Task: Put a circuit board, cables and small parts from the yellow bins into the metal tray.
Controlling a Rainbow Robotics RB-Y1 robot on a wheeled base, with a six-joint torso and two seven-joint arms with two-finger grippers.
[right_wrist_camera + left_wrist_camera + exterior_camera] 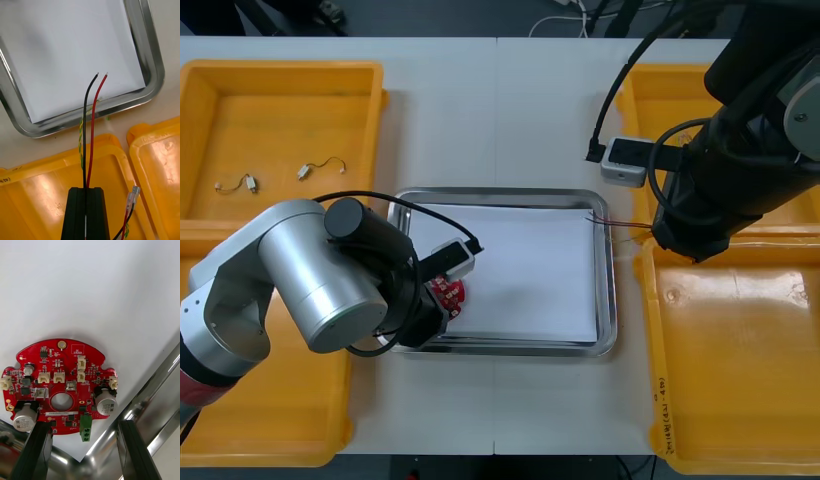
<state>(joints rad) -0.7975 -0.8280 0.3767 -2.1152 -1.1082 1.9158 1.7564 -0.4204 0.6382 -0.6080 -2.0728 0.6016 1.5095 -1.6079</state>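
1. Left gripper (447, 300) is seen spread wide at the near-left corner of the metal tray (606, 300). Its black fingers (37, 452) are parted and nothing is pinched.
2. And there's the circuit board (60, 390), round and red, laid flat with its components up on the tray's white inside, just within that same near-left corner. Its lower edge is framed by the two open fingers; whether it is touched by them cannot be told.
3. Over to the tray's right side: the right gripper (85, 190) is pressed together on the cables (90, 131). One black strand and one red strand are clamped between the fingers, and a twisted yellow strand is run alongside.
4. The bare cable tips are carried over the tray's right rim and held above the white inside.
5. The right gripper itself is kept outside that rim, over the yellow bin (41, 180) just beside the tray's right side.
6. A small clear connector (133, 197) is seen on a further lead, next to the closed fingers.
7. Farther out, two small metal parts (250, 184) with short leads are spotted in another yellow bin (280, 70), beyond the tray's far-left corner.
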